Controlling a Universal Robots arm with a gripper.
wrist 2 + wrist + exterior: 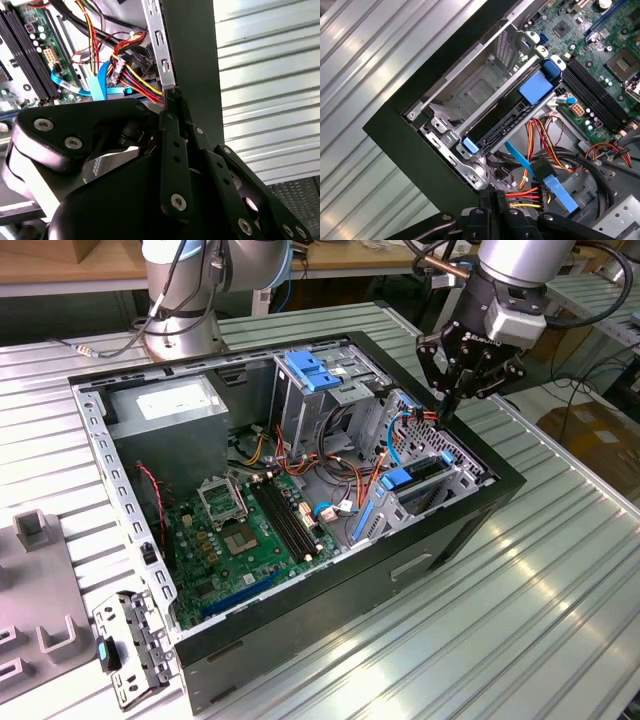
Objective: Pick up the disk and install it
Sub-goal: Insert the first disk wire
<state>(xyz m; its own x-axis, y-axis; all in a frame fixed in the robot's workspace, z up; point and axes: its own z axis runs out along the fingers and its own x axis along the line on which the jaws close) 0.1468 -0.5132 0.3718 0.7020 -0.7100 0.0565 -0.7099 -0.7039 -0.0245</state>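
The first wrist view looks straight into the drive cage, where the disk (512, 112) sits slotted on its blue rails. In the exterior view, the gripper (452, 405) hovers just above the computer case (420, 540), fingers pinched together, holding a power cable.

Tool (492, 200) base beyond first wrist view's edge.

End effector (452, 408) over open PC case (480, 502), fingers together

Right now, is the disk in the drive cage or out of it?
In: the disk sits edge-on inside the metal drive cage, its blue rail ends showing. The gripper hangs above, shut on a power cable.
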